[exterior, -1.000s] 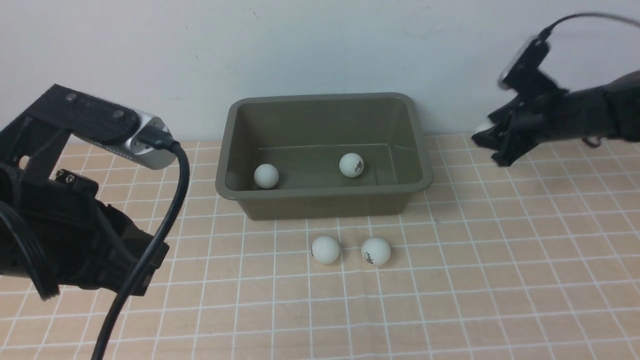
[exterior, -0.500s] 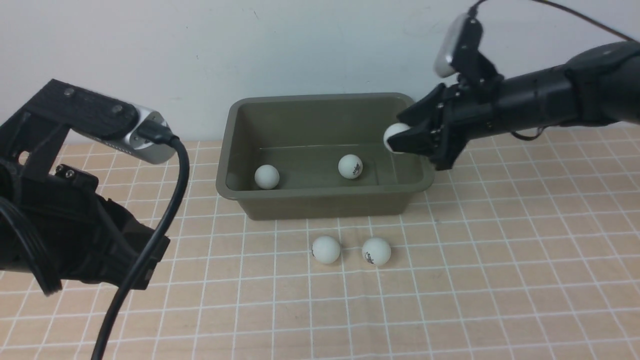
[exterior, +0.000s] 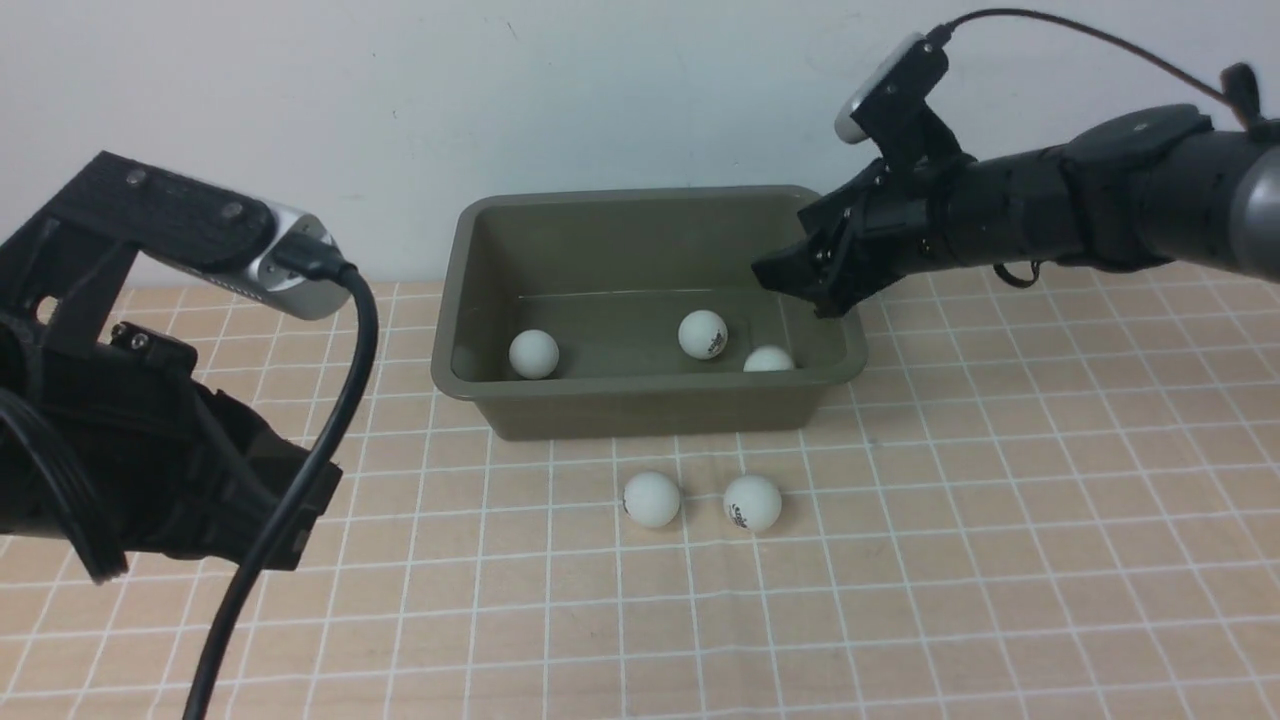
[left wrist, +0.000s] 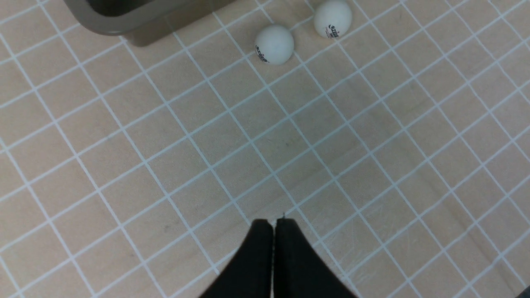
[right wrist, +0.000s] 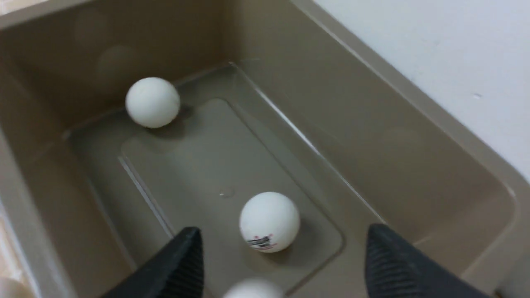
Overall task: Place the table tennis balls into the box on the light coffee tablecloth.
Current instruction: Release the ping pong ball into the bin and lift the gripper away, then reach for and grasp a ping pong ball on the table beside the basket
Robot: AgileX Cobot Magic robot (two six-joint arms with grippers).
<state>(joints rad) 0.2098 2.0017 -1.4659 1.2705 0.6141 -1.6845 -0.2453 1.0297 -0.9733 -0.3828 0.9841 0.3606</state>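
Front view: half a second ago my right claw [exterior: 795, 288] gripped a ball over the right end of the box [exterior: 640, 412]. Now the claw sits right of centre with its jaws spread and empty, and the dropped ball [exterior: 768, 358] lies inside the box against the right wall. The box stands mid-frame on the cloth [exterior: 1000, 500] and holds three balls: the dropped ball, a logo ball [exterior: 703, 333] just beside it, and a plain ball [exterior: 533, 353] at the left end. Two loose balls [exterior: 652, 499] lie side by side on the cloth below the box, unmoved. My left arm fills the lower left as before, and its claw tips are hidden here.

Left wrist view: the left claw [left wrist: 273, 223] is closed on nothing above bare cloth. The loose balls lie near a box corner, well apart from the claw.

Right wrist view: the right claw gapes over the box interior. I see the logo ball below it, the plain ball at the far end, and the dropped ball only as a blur.
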